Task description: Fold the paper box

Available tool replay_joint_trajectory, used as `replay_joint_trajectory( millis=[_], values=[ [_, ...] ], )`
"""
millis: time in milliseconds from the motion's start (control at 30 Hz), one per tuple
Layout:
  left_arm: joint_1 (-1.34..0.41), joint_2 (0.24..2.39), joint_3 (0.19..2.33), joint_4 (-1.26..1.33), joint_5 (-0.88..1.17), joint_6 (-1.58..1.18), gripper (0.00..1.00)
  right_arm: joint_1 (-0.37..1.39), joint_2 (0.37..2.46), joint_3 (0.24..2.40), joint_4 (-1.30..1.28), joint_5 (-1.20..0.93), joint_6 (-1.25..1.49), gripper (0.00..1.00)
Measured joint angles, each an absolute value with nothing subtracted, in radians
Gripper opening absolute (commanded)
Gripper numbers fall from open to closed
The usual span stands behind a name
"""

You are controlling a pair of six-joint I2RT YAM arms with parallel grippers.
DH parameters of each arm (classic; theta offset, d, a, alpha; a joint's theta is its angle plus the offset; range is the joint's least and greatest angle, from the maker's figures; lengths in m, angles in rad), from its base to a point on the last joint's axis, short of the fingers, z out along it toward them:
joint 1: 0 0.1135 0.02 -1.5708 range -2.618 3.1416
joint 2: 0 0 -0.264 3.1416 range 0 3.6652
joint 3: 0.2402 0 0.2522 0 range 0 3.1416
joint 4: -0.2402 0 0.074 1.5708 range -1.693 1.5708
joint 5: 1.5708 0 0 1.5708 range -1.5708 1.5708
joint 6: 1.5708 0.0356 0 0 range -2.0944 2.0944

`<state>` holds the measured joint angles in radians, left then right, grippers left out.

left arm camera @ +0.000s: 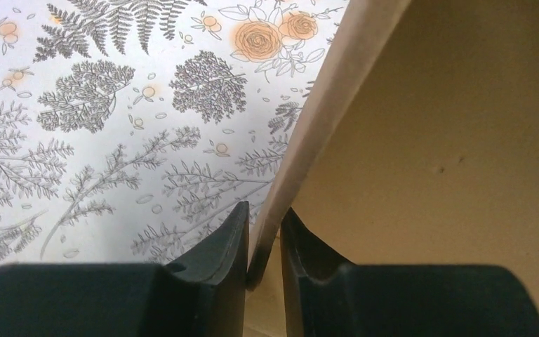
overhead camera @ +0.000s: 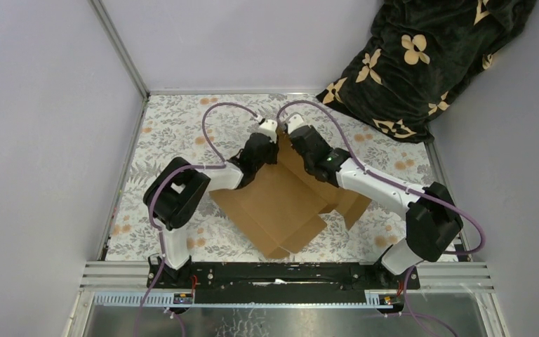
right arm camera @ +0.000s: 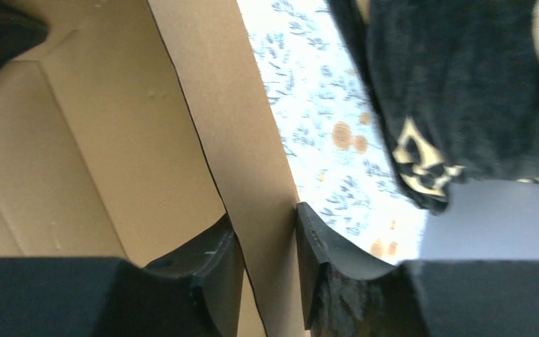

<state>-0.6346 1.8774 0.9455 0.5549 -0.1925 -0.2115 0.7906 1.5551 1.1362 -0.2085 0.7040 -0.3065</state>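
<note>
Brown corrugated-cardboard paper box: partly folded, lying mid floral-patterned bench, far flaps raised. Left claw: pinched narrow on the edge of one raised flap. Right claw: opening around a neighbouring upright panel. Black flower-print fabric bundle: far right corner.

Plain brown against florals
The paper box is unmarked brown; the tablecloth white with grey ferns and orange roses; the blanket black with tan flowers; cables purple.

Matt brown cardboard paper box
</note>
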Motion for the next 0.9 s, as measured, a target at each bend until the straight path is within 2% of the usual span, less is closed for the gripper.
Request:
replay_joint_trajectory(
  millis=[167, 333, 500, 667, 900],
  values=[
    [-0.57, 1.932, 1.141, 0.305, -0.051, -0.175, 0.26, 0.696, 1.589, 1.212, -0.281, 0.518, -0.22, 0.49],
    [-0.535, 2.0, 1.349, 0.031, 0.044, -0.112, 0.27, 0.637, 1.663, 1.304, -0.386, 0.429, -0.157, 0.54],
    [-0.521, 2.051, 1.512, -0.218, 0.073, -0.052, 0.27, 0.609, 1.717, 1.343, -0.479, 0.326, -0.109, 0.53],
    [-0.524, 2.065, 1.562, -0.357, 0.063, -0.013, 0.27, 0.594, 1.775, 1.35, -0.546, 0.227, -0.079, 0.5],
    [-0.536, 2.065, 1.561, -0.388, 0.009, 0.02, 0.26, 0.594, 1.783, 1.348, -0.561, 0.153, -0.063, 0.49]
  ],
)
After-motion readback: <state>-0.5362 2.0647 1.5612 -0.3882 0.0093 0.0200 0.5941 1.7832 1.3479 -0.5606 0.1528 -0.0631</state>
